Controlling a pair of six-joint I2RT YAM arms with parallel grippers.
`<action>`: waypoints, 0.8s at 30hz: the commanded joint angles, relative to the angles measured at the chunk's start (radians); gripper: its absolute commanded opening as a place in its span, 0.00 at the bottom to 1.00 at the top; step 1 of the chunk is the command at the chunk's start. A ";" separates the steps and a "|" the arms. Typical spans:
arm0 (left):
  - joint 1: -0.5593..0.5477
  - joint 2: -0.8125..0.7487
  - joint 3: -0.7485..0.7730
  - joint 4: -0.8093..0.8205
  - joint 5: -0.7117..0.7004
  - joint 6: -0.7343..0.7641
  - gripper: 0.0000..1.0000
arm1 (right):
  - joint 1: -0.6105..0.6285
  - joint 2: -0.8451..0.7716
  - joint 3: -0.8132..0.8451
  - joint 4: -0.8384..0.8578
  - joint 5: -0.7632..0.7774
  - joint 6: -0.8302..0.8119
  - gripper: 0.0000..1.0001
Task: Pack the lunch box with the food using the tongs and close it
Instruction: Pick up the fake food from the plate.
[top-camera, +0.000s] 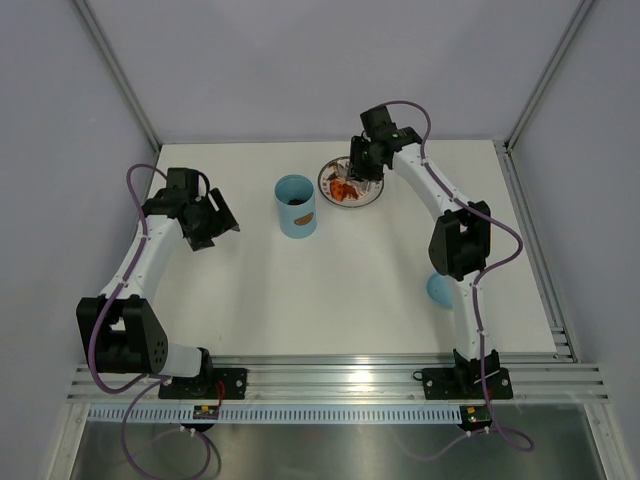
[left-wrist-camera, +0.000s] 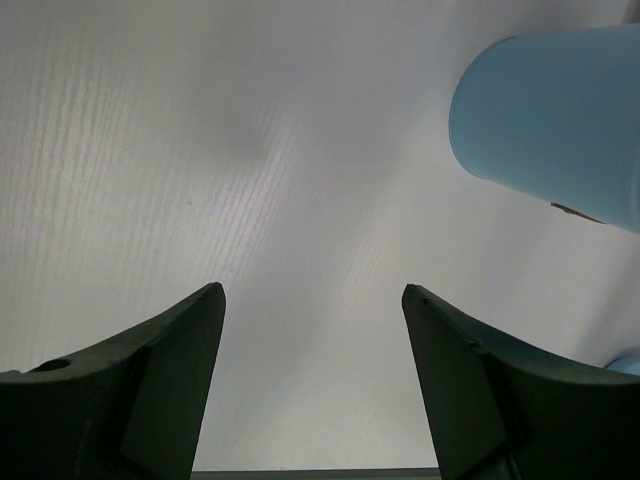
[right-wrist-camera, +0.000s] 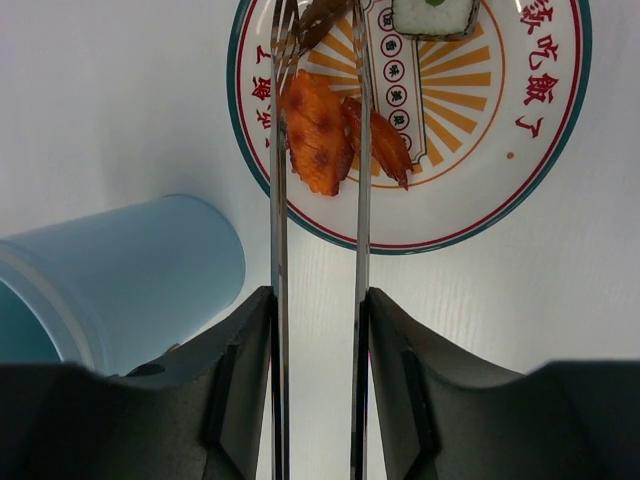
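My right gripper is shut on the tongs, one silver arm pressed against each finger. The two arms reach out, spread apart, over the red-rimmed plate. Between and under them lie two red-orange food pieces, with a brown bit near the tips and a white roll beyond. The light-blue lunch box stands upright left of the plate, lid off, something dark inside. My left gripper hangs open and empty left of the lunch box.
The blue lid lies on the table by the right arm's lower link, partly hidden behind it. White walls close in the table on the left, back and right. A metal rail runs along the near edge.
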 joint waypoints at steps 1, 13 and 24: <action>0.005 -0.033 0.019 0.006 -0.016 0.007 0.76 | 0.021 0.027 0.073 0.011 -0.024 0.034 0.49; 0.005 -0.028 0.022 0.006 -0.019 0.013 0.76 | 0.040 0.085 0.107 0.000 -0.012 0.052 0.55; 0.005 -0.030 0.016 0.007 -0.020 0.016 0.76 | 0.046 0.124 0.150 -0.046 0.081 0.078 0.52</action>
